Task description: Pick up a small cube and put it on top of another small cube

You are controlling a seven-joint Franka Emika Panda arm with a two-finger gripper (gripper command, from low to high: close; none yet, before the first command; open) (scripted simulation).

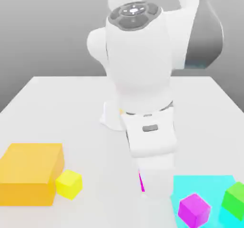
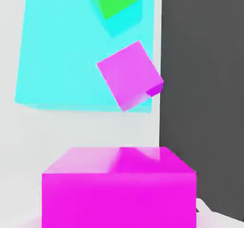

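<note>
Two pink-ish cubes here, so don't mix them up. The hot-pink cube fills the lower middle of the hand view, right under the camera. In the exterior view you get just a sliver of it at the lower centre of the frame, tucked behind the arm's hand. That reads as the hand sitting low over it for a grab.

I can't tell whether the pincer is apart or clamped on it. The fingers are hidden by the hand's own body from outside.

The more violet cube sits on the cyan slab at the lower right of the exterior frame, next to a green cube. It's near the hot-pink one but apart, and raised on the slab, so it's a close stacking spot, though turned at an angle.

The yellow cube at lower left sits just beside the orange block, on the table. It's the same size class, flat on the table, and has open space on the side facing the arm. Which target is meant, I can't say.

Risk as I judge it: a small top face leaves little margin for an off-centre drop.
</note>
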